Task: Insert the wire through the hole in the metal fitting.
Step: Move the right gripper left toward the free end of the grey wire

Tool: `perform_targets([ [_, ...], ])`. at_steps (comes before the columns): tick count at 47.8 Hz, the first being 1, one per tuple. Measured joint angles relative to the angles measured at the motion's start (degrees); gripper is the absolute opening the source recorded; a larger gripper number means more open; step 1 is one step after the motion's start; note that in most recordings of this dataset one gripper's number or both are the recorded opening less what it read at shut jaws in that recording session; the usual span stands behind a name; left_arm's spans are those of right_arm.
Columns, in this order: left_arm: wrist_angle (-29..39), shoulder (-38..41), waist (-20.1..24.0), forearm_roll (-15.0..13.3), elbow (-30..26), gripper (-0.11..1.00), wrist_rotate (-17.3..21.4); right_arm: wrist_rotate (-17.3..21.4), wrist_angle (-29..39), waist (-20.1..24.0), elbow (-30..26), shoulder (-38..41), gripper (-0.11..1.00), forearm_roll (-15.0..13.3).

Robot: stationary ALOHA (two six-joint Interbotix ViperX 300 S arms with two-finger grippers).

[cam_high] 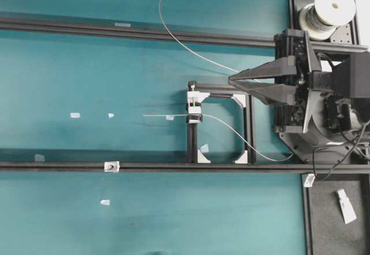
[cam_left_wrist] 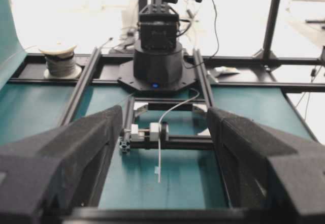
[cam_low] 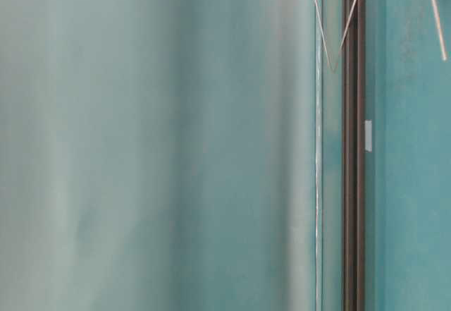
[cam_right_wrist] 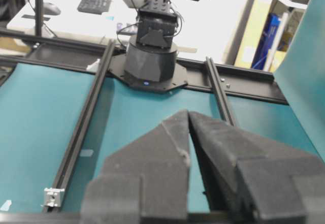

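The thin silver wire (cam_high: 173, 35) curves down from the top edge and reaches the tips of my right gripper (cam_high: 232, 79). Another stretch of wire runs through the metal fitting with a black clamp (cam_high: 195, 111), and its free end (cam_high: 145, 115) lies on the teal mat. A small bracket (cam_high: 110, 166) sits on the lower black rail, far left of that gripper; it also shows low and left in the right wrist view (cam_right_wrist: 53, 196). My right gripper (cam_right_wrist: 189, 113) is shut, and whether it pinches the wire I cannot tell. My left gripper (cam_left_wrist: 165, 115) is open, facing the wire (cam_left_wrist: 159, 153) from a distance.
A wire spool (cam_high: 328, 9) stands at the back right. A small square rail frame (cam_high: 248, 129) surrounds the fitting. Two long black rails (cam_high: 144, 33) cross the mat, with white tape scraps (cam_high: 75, 115) between them. In the table-level view only a rail (cam_low: 352, 184) and wire strands (cam_low: 320, 22) show.
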Motion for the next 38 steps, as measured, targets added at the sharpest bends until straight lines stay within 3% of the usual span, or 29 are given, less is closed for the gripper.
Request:
perform_targets([
  [2,0.0,0.35,0.18,-1.05,-0.09,0.22,-0.18,0.0,0.09,0.0,0.0,0.09,0.22,0.0],
  [6,0.0,2.72,1.41,-2.99,-0.62,0.05,-1.76,0.09,1.67,-0.09,0.0,0.97,0.06,0.0],
  [9,0.18,4.92,2.11,-3.43,-1.23,-0.03,-2.72,0.09,4.66,-0.18,-0.18,2.29,0.0,0.0],
  [12,0.35,7.47,2.55,-3.43,-1.76,-0.08,-3.43,0.18,7.73,-0.18,-0.7,3.69,0.03,0.0],
  [15,0.44,9.84,2.9,-3.43,-2.29,-0.09,-3.87,0.18,10.81,-0.18,-1.49,4.92,0.13,0.0],
  [22,0.79,13.36,2.99,-3.43,-3.34,0.07,-3.87,1.67,16.61,-0.26,-2.9,6.33,0.54,0.0],
  [28,3.87,16.17,3.08,-3.34,-4.92,0.36,-3.69,4.22,20.39,-0.44,-3.43,6.94,0.87,0.0],
  [33,7.65,18.02,3.08,-2.64,-6.33,0.65,-3.08,5.36,22.68,-0.44,-3.87,7.47,0.9,-0.09],
  [38,10.28,19.07,3.16,-2.46,-6.94,0.66,-1.32,5.36,23.91,-0.53,-3.87,7.65,0.9,-0.09],
])
